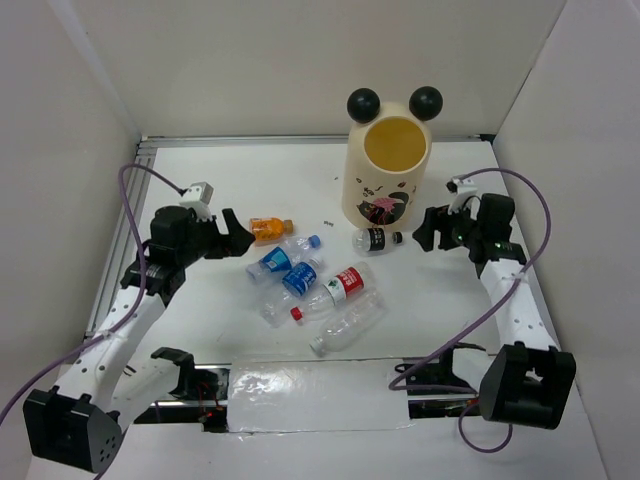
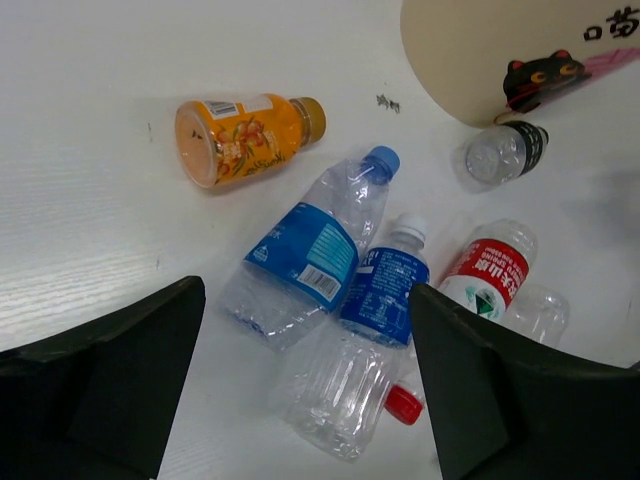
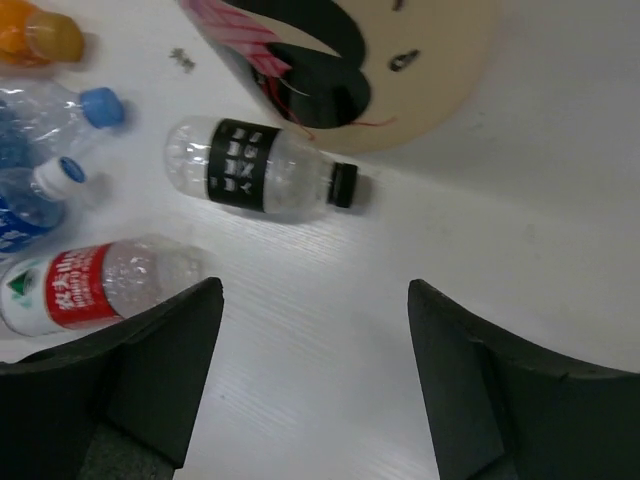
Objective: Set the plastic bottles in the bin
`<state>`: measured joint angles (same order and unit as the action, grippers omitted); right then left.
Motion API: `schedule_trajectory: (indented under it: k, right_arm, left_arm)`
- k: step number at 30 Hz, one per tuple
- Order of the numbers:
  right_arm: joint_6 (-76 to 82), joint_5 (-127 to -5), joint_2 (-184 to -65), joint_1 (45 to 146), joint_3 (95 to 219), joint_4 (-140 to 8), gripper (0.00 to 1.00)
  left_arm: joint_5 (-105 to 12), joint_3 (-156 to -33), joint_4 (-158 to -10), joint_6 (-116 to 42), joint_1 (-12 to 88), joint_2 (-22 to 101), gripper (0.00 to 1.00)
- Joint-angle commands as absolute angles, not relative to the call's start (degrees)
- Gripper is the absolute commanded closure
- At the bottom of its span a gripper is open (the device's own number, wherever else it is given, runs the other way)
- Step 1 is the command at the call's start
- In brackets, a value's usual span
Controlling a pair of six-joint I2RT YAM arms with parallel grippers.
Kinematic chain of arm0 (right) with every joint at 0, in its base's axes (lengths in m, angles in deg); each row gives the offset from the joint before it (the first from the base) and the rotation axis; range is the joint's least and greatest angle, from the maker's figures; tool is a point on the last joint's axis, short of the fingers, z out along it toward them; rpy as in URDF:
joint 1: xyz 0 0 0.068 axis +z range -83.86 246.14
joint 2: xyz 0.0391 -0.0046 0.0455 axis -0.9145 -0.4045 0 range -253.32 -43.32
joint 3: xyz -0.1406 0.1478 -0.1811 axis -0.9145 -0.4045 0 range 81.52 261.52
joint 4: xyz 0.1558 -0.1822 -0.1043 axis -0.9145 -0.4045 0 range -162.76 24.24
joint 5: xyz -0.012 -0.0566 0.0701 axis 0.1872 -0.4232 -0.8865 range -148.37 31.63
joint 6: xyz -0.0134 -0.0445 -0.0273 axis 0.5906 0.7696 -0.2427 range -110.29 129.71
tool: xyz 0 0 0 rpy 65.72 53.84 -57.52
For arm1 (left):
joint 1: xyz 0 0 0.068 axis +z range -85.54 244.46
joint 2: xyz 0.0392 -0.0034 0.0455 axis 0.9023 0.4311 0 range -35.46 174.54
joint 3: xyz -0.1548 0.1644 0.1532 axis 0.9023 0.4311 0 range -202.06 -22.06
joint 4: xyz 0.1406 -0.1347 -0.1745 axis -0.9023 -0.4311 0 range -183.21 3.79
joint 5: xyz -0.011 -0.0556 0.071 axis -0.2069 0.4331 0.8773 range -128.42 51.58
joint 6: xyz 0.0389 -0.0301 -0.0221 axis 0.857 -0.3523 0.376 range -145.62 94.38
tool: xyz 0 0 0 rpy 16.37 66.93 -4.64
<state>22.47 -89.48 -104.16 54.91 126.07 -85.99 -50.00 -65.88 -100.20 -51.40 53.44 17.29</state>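
Note:
The cream bin (image 1: 388, 170) with two black ball ears stands at the back of the table, its yellow inside showing. Several plastic bottles lie in front of it: an orange one (image 1: 268, 230), two blue-labelled ones (image 1: 272, 262) (image 1: 300, 277), a red-labelled one (image 1: 345, 285), a clear one (image 1: 347, 328) and a black-labelled one (image 1: 375, 239) against the bin's foot. My left gripper (image 1: 232, 232) hovers open just left of the pile, beside the orange bottle. My right gripper (image 1: 425, 232) is open and empty, right of the black-labelled bottle (image 3: 255, 170).
White walls close the table in on the left, back and right. A crinkled clear sheet (image 1: 300, 395) lies along the near edge between the arm bases. A red cap (image 2: 404, 404) sits on the red-labelled bottle. Purple cables loop off both arms.

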Motion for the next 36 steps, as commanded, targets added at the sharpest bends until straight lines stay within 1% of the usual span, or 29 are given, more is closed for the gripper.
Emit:
schedule_trajectory:
  k: [1, 2, 3, 4, 5, 6, 8, 9, 12, 14, 15, 20, 22, 27, 36]
  right_arm:
    - [15.1, -94.9, -106.8, 59.2, 125.7, -79.2, 0.16]
    - [18.6, -96.6, -107.5, 61.1, 126.2, -78.4, 0.11]
    - [21.7, -97.5, -108.0, 65.9, 126.3, -78.4, 0.07]
    - [26.5, -100.4, -108.0, 68.0, 126.3, -79.3, 0.0]
    - [32.9, -101.6, -107.4, 69.6, 126.3, -80.4, 0.0]
    - [43.4, -101.6, -105.4, 71.1, 122.9, -80.4, 0.0]
    - [52.4, -102.1, -102.9, 72.7, 119.2, -79.7, 0.0]
    - [60.7, -102.7, -101.0, 73.5, 116.9, -79.7, 0.0]
    - [70.5, -104.0, -100.4, 74.9, 115.5, -79.7, 0.0]
    - [71.4, -103.4, -102.7, 75.7, 115.5, -78.7, 0.0]
    - [74.6, -103.4, -103.6, 75.7, 115.5, -78.0, 0.0]
    - [79.3, -103.4, -107.2, 76.2, 115.0, -72.5, 0.0]
    - [83.4, -103.4, -109.7, 76.8, 115.0, -72.4, 0.0]
    - [85.6, -99.8, -115.5, 78.7, 116.7, -68.8, 0.0]
    - [85.6, -89.3, -123.7, 83.9, 119.2, -60.1, 0.0]
  left_arm:
    - [-49.5, -64.2, -99.3, -52.3, 52.1, 14.6, 0.03]
    - [-49.5, -64.2, -99.8, -52.3, 51.5, 14.6, 0.03]
    - [-49.5, -64.2, -99.8, -52.3, 50.9, 14.0, 0.03]
    - [-48.8, -64.2, -100.6, -52.9, 50.9, 14.0, 0.03]
    - [-48.8, -63.6, -100.6, -52.9, 50.4, 13.4, 0.03]
    - [-48.1, -63.6, -101.5, -52.9, 50.4, 13.4, 0.03]
    - [-48.1, -63.6, -102.1, -52.9, 49.7, 12.9, 0.03]
    - [-47.6, -63.6, -102.1, -52.9, 49.7, 12.9, 0.03]
    - [-47.0, -63.0, -102.1, -53.4, 49.1, 12.9, 0.03]
    - [-46.9, -62.5, -102.1, -54.1, 48.5, 12.9, 0.03]
    - [-46.9, -62.5, -102.1, -54.1, 47.9, 12.9, 0.03]
    - [-45.8, -62.5, -102.1, -54.1, 47.4, 12.9, 0.03]
    - [-45.8, -62.5, -102.6, -53.6, 47.4, 12.9, 0.03]
    - [-45.8, -62.0, -102.6, -53.6, 46.9, 12.9, 0.03]
    - [-45.8, -61.4, -102.6, -53.0, 46.9, 11.7, 0.03]
